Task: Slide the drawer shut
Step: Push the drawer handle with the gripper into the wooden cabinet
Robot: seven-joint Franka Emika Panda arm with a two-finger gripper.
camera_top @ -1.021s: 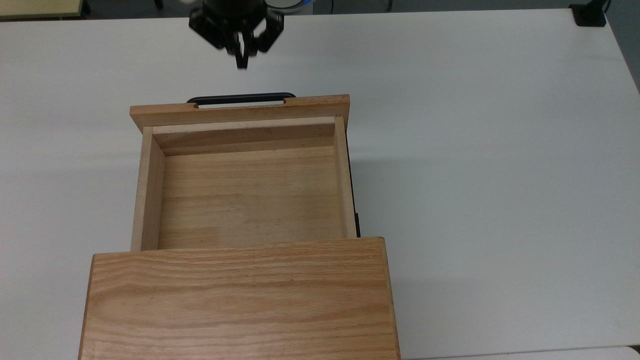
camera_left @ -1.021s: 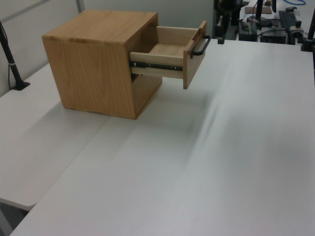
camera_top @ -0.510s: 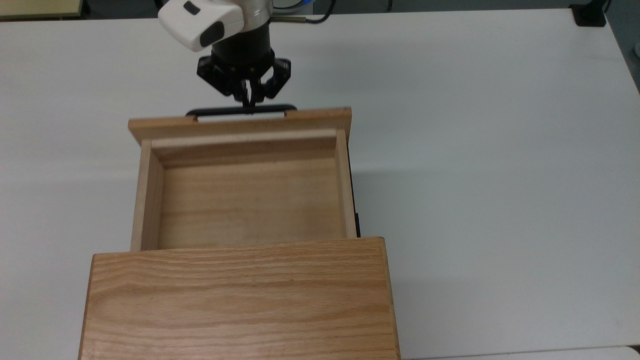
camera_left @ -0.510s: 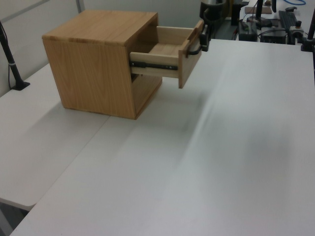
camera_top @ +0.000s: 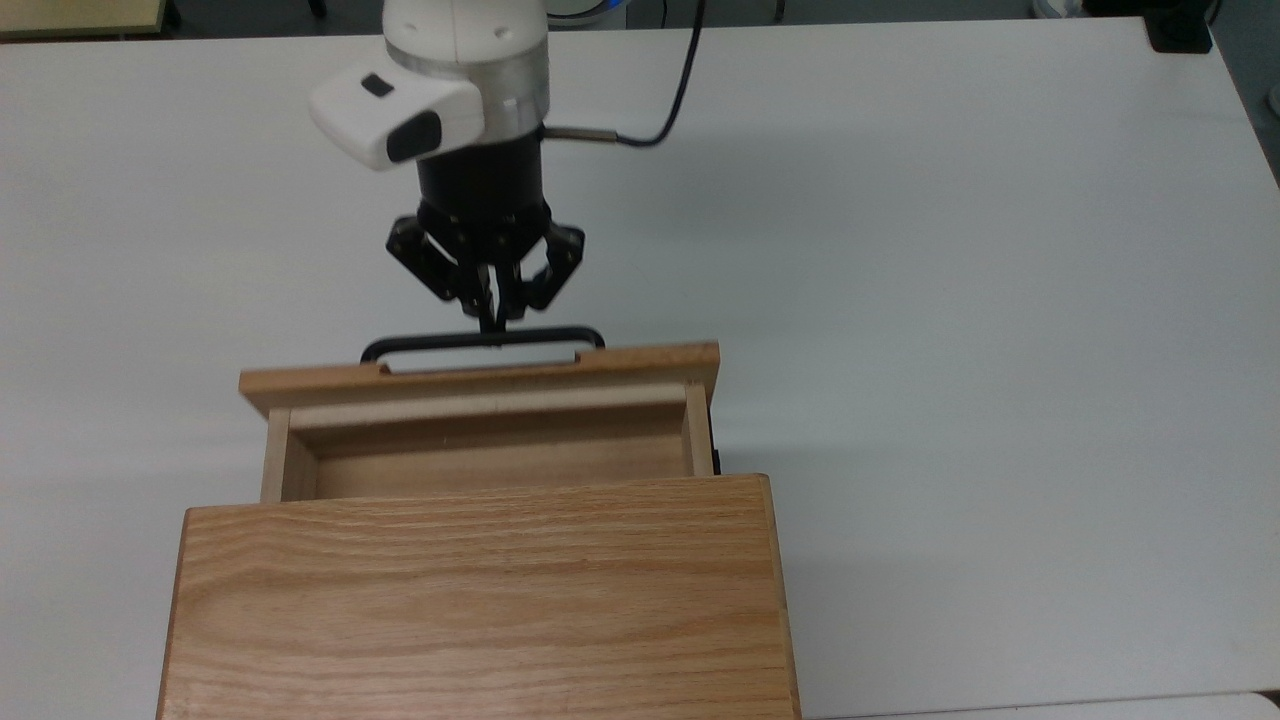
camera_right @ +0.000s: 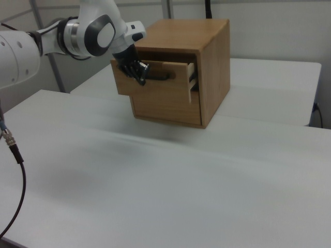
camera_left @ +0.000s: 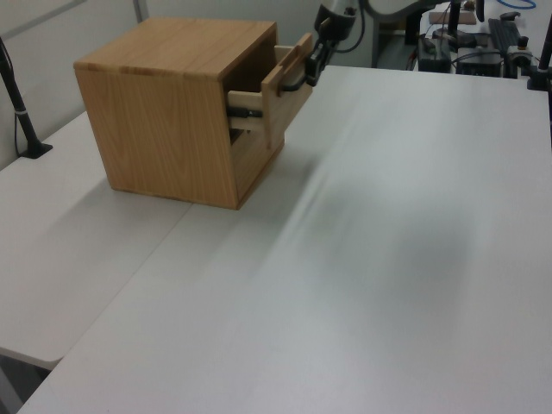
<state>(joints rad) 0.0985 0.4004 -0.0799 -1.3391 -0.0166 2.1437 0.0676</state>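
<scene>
White tabletop (camera_top: 1000, 300) is carrying the oak cabinet (camera_top: 480, 600); the gripper (camera_top: 492, 322), fingers pinched together, is pressing the handle (camera_top: 480, 340), sliding the drawer (camera_top: 480, 380) inward.

One large oak cabinet box with a broad grained top (camera_top: 480, 595) stands on the white table (camera_top: 950, 300), and it holds one light wooden drawer with an oak front panel (camera_top: 480, 378). That panel carries one thin black metal bar handle (camera_top: 482, 338). One white robot arm (camera_top: 462, 50) ends in one black two-finger gripper (camera_top: 492, 318), and one black cable (camera_top: 675, 95) trails from it.
</scene>
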